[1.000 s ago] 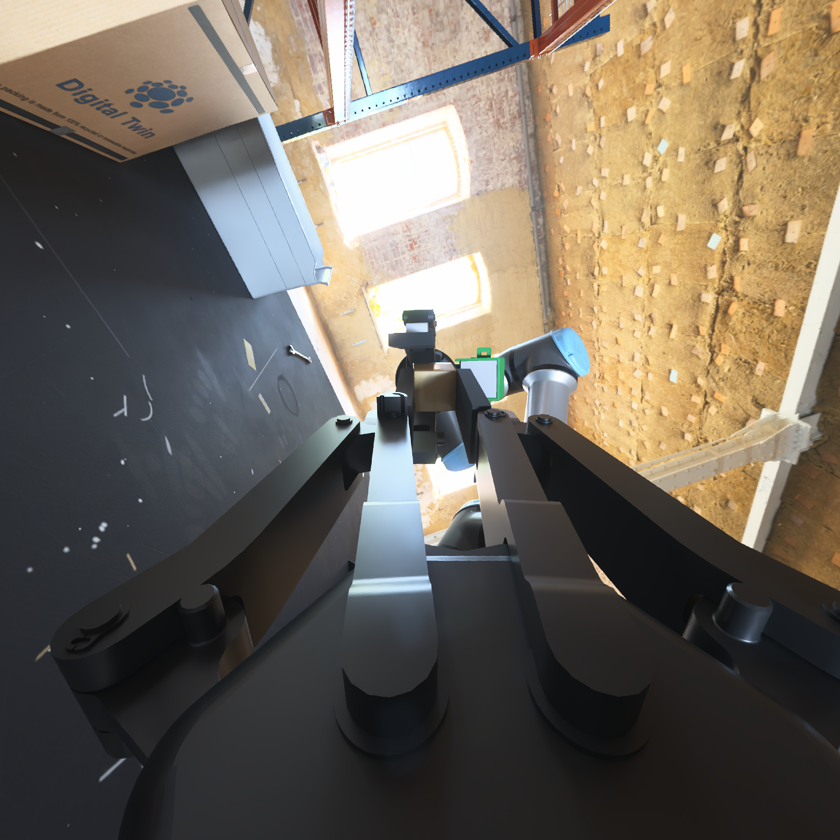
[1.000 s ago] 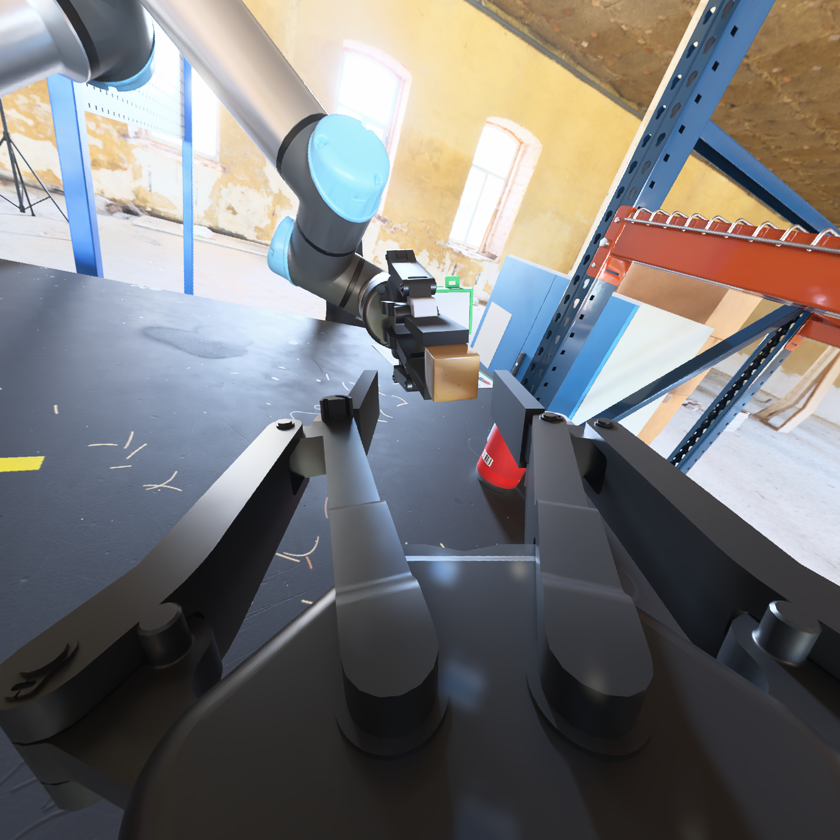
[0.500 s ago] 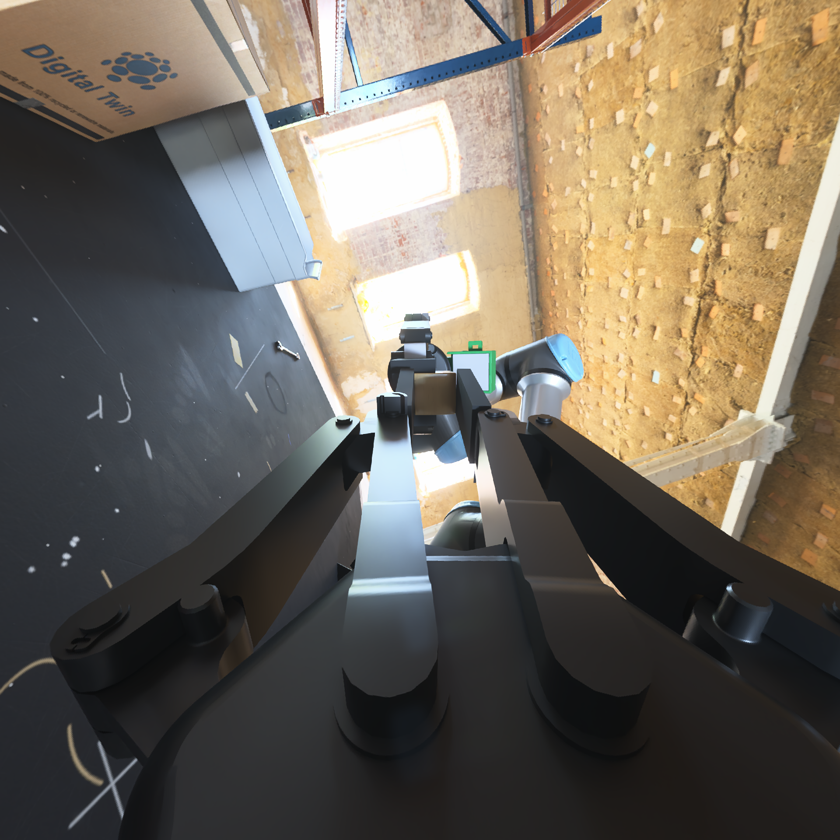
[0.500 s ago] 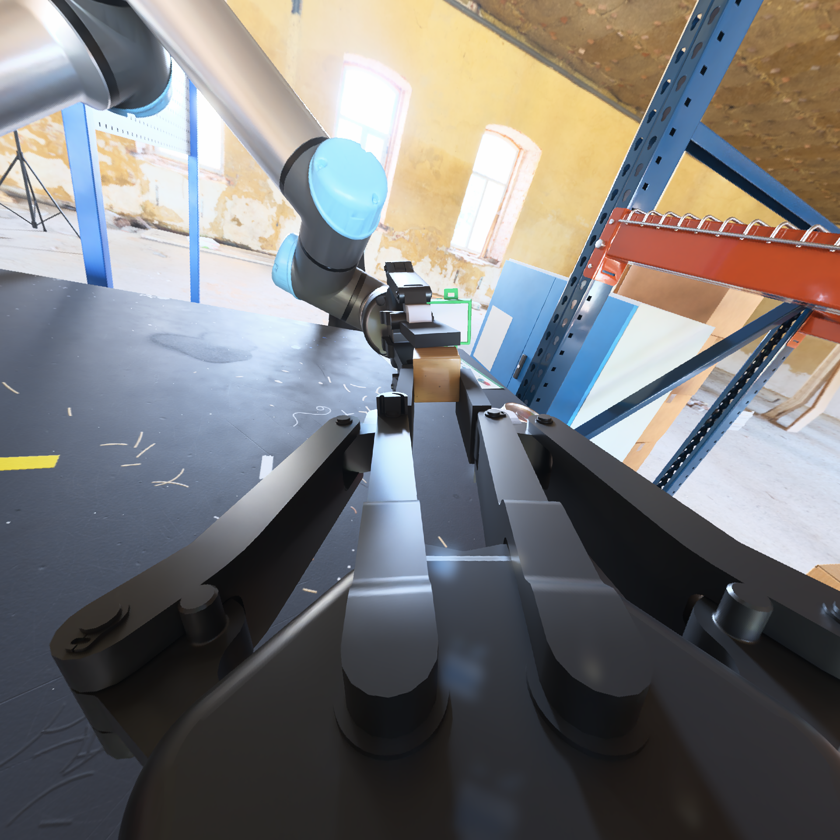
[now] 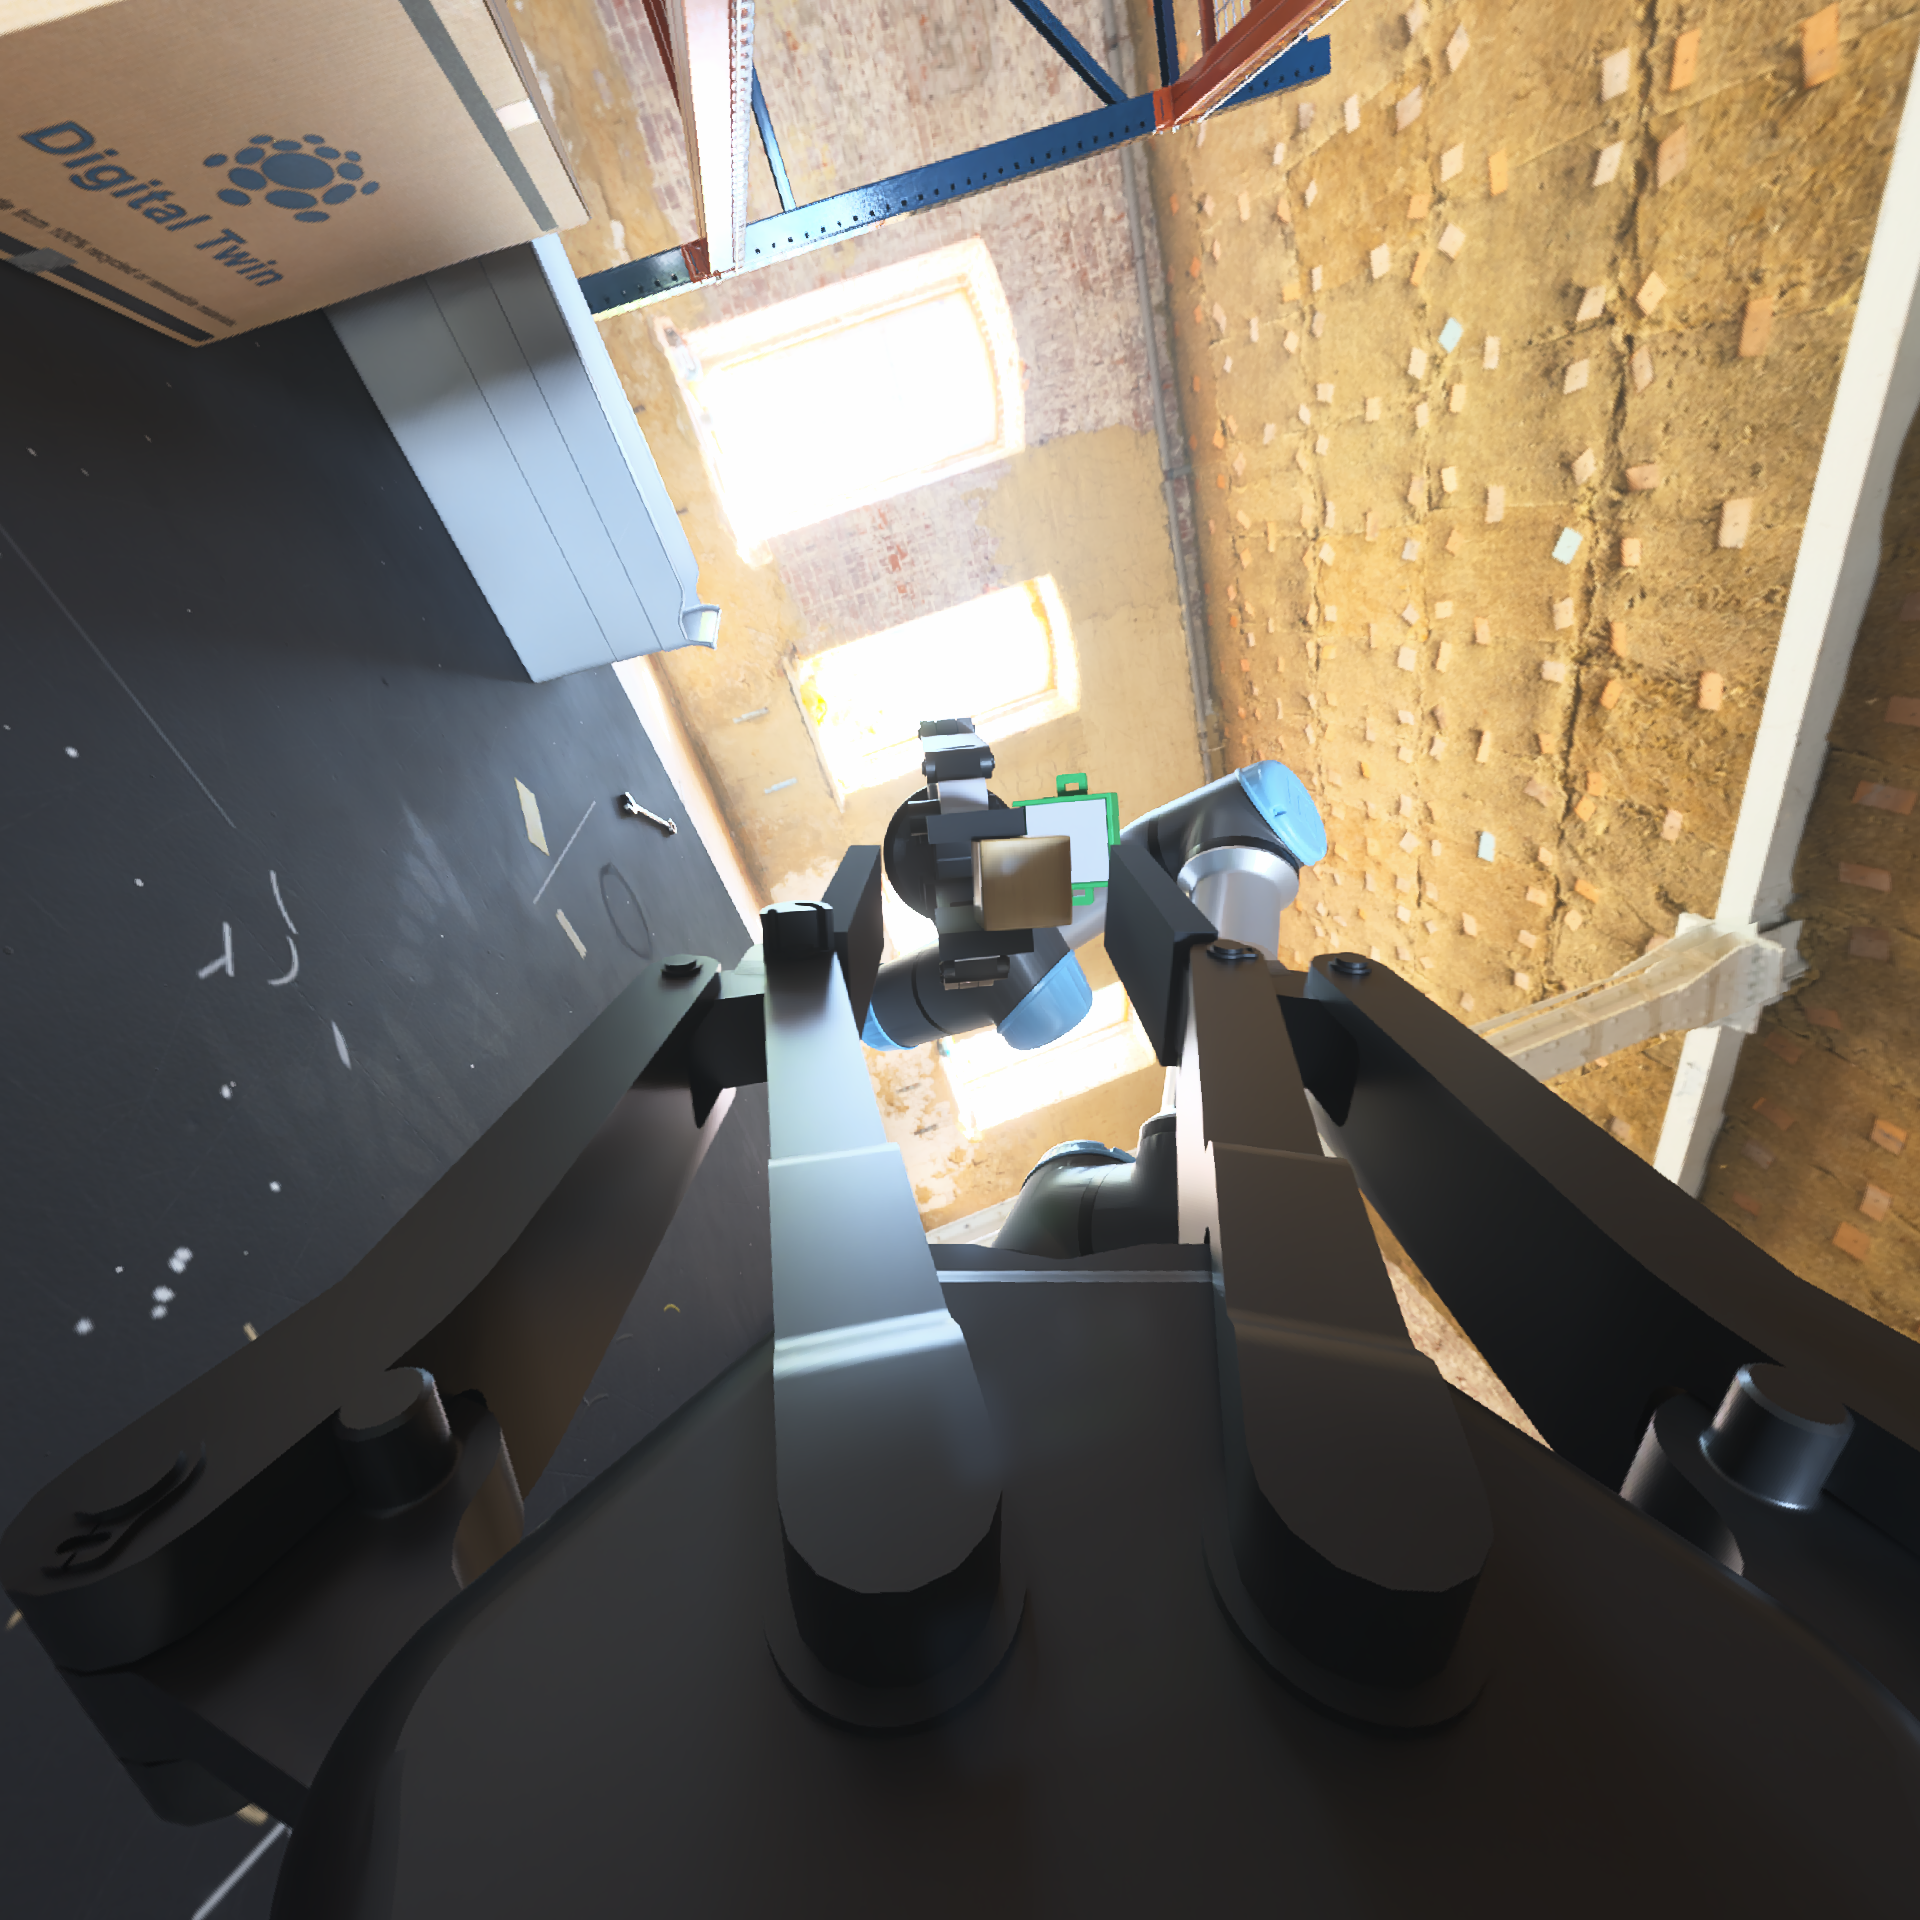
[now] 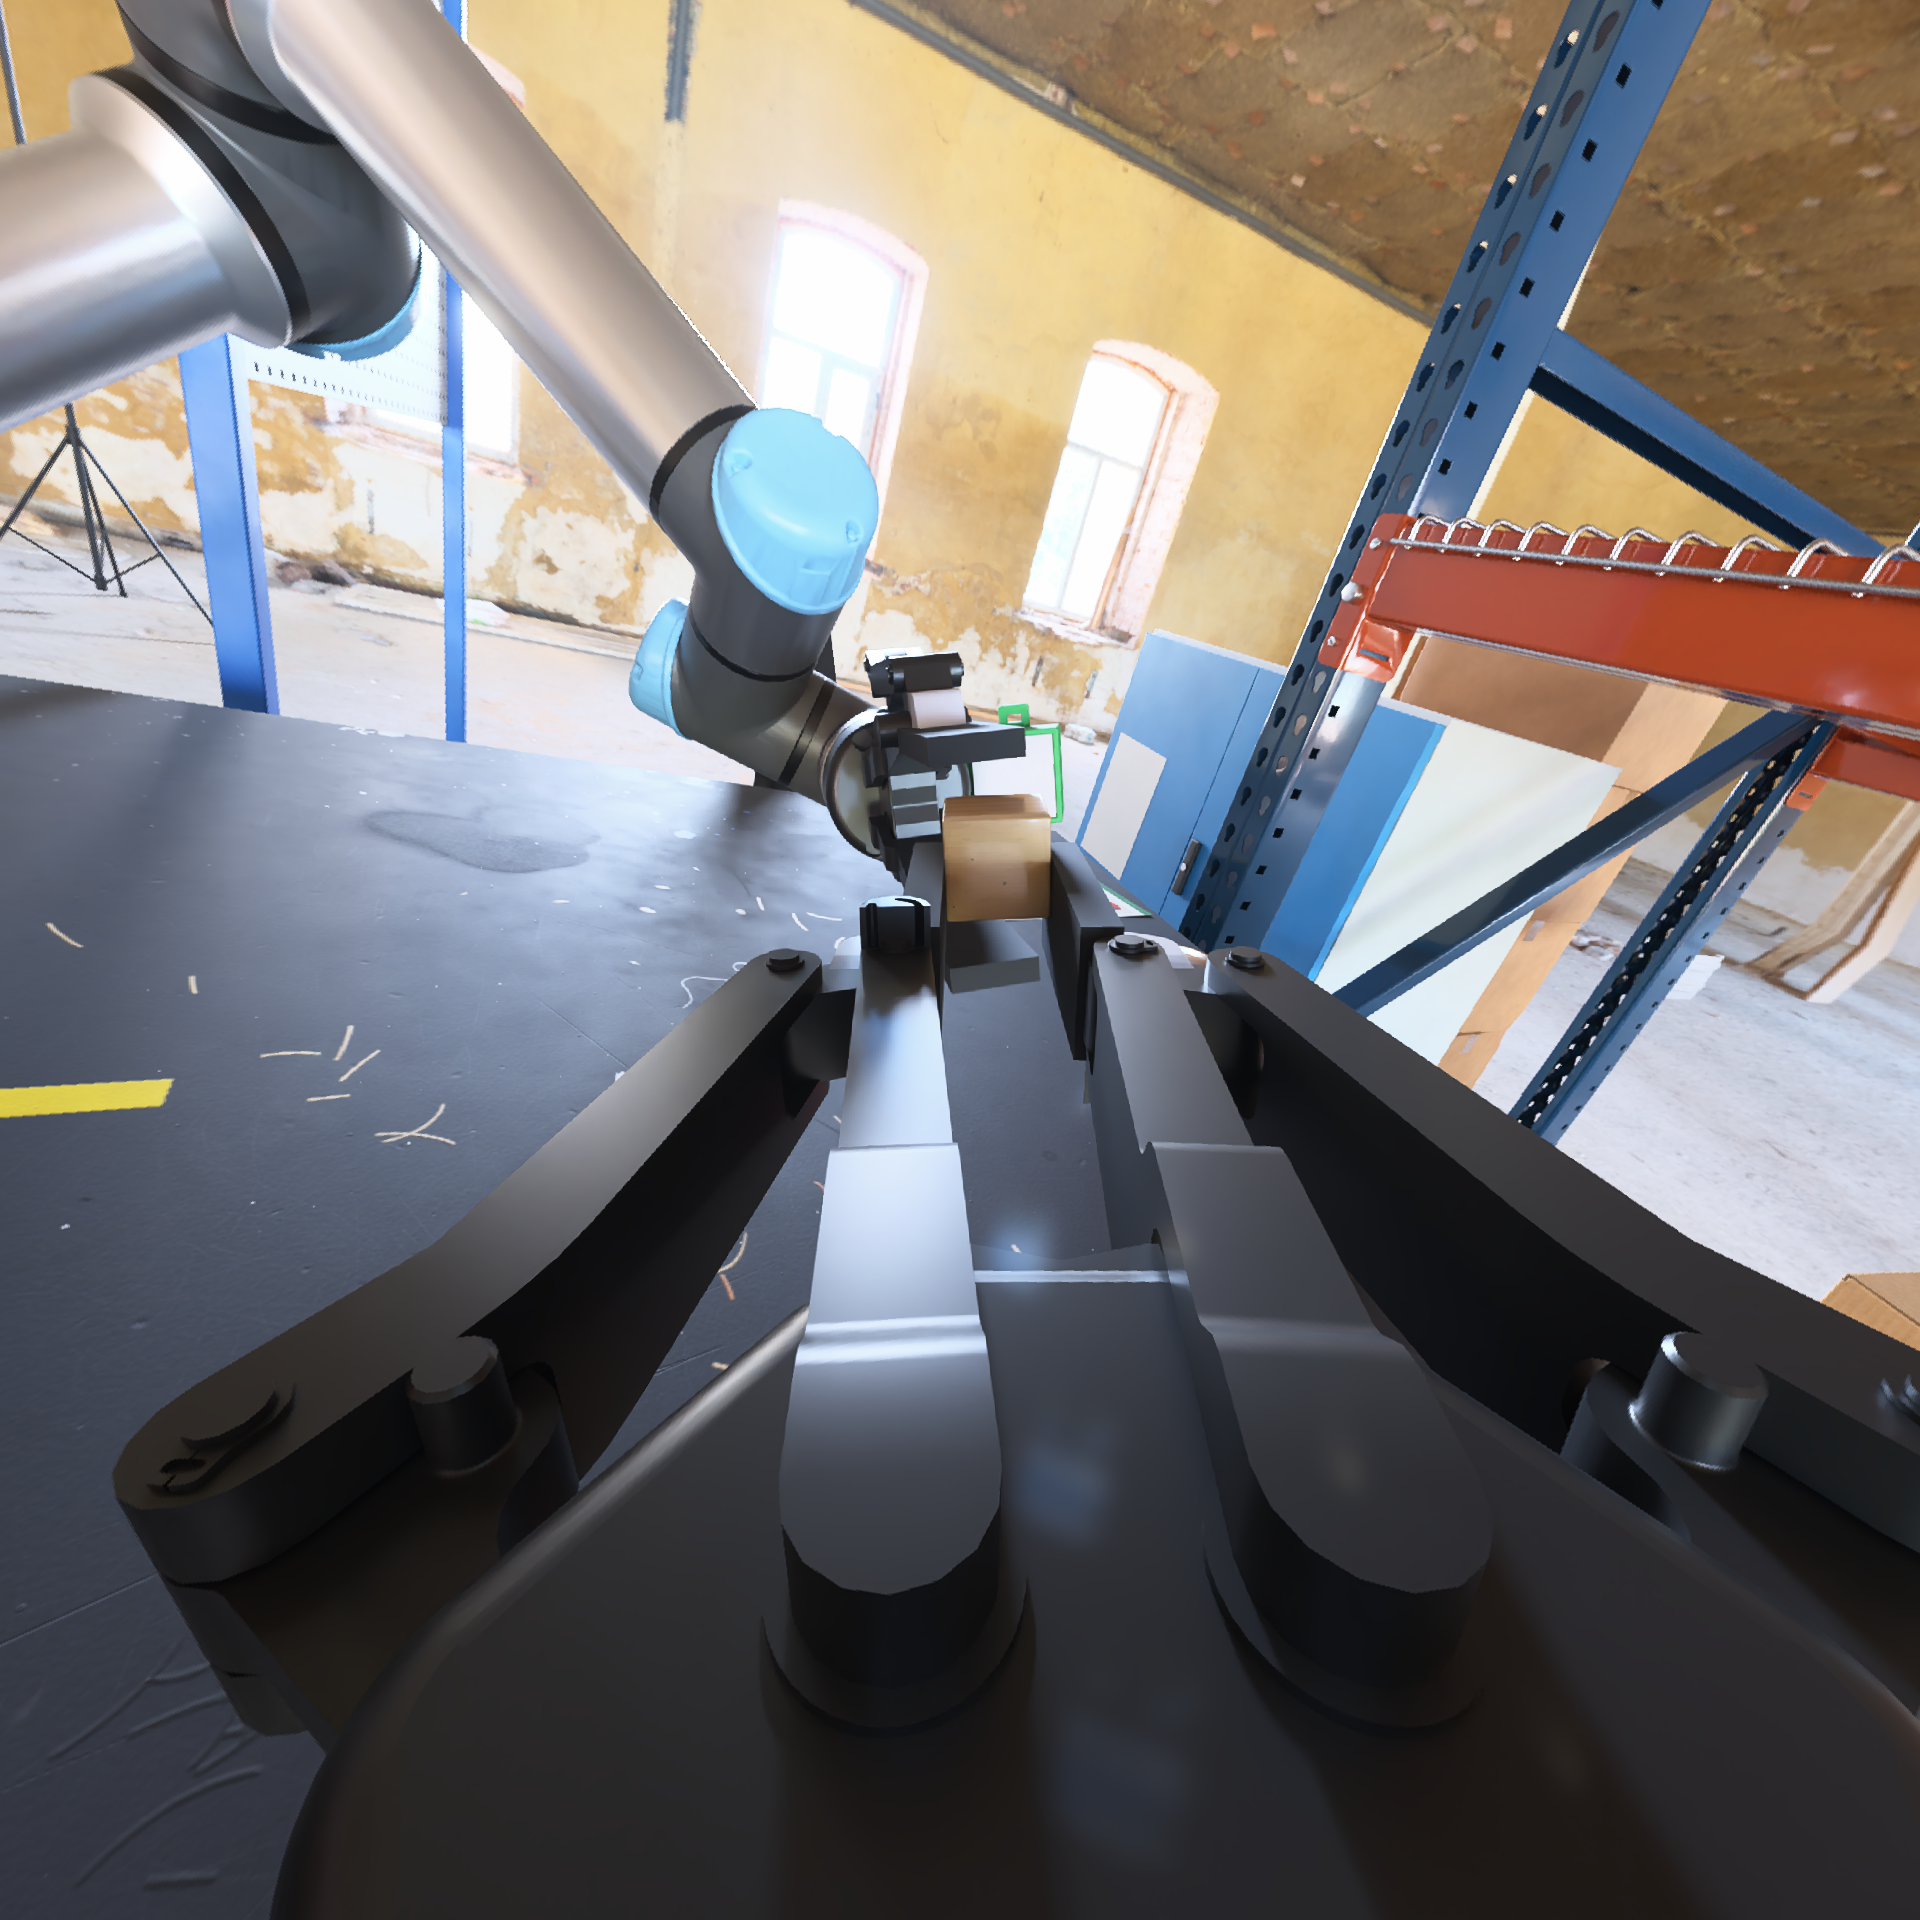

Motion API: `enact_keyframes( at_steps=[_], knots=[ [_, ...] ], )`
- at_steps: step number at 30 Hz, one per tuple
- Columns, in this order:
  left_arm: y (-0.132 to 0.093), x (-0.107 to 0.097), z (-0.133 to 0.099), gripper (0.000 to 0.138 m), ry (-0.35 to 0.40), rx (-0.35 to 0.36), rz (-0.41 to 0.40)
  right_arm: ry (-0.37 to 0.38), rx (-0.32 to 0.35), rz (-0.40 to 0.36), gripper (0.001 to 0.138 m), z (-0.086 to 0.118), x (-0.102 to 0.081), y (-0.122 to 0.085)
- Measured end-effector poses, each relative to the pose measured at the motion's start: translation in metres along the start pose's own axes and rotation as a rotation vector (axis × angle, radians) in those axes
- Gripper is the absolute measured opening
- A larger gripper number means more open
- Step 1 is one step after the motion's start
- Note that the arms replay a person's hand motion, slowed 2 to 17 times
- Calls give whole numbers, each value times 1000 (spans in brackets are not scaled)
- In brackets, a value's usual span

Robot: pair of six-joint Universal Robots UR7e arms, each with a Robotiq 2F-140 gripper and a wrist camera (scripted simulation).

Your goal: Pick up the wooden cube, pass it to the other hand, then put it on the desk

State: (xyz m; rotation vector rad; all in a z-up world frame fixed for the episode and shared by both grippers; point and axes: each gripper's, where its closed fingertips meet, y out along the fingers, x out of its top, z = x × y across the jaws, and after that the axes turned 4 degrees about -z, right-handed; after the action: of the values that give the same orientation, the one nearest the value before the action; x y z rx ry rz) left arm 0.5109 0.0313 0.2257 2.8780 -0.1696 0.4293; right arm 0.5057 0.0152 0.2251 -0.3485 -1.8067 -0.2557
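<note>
The wooden cube (image 6: pixel 992 857) sits between the fingertips of my right gripper (image 6: pixel 987 912), which is shut on it above the dark desk (image 6: pixel 416 935). My left gripper (image 5: pixel 997 925) is open. Its pads (image 5: pixel 860 914) stand apart on either side of the cube (image 5: pixel 1023 881) without touching it. In the left wrist view the right gripper (image 5: pixel 935 852) shows behind the cube, holding it. In the right wrist view the left gripper (image 6: pixel 914 774) faces me just beyond the cube, with one finger above it and one below.
A cardboard box (image 5: pixel 260 135) and a grey case (image 5: pixel 520 499) stand on the desk (image 5: pixel 260 831). A small wrench (image 5: pixel 646 812) lies near its edge. A blue rack upright (image 6: pixel 1403 582) with an orange beam (image 6: pixel 1610 613) and a blue cabinet (image 6: pixel 1195 769) stand to the right.
A second ago my left gripper held the cube and the right was open. The right then closed on the cube. My left gripper has now opened and let go.
</note>
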Motion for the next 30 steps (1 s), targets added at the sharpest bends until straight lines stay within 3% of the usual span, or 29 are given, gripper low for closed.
enact_keyframes(
  at_steps=[3, 8, 30],
  knots=[
    [-1, -3, 0, 68, 15, -1, -3, 0, 0, -14, 25, 0, 4, -4],
    [-5, -8, 1, 73, 44, 7, -9, -1, -9, -24, 25, -4, 10, -11],
    [-26, -63, 21, 73, 191, 143, -23, -45, -171, 19, 25, -58, 48, -65]
  ],
)
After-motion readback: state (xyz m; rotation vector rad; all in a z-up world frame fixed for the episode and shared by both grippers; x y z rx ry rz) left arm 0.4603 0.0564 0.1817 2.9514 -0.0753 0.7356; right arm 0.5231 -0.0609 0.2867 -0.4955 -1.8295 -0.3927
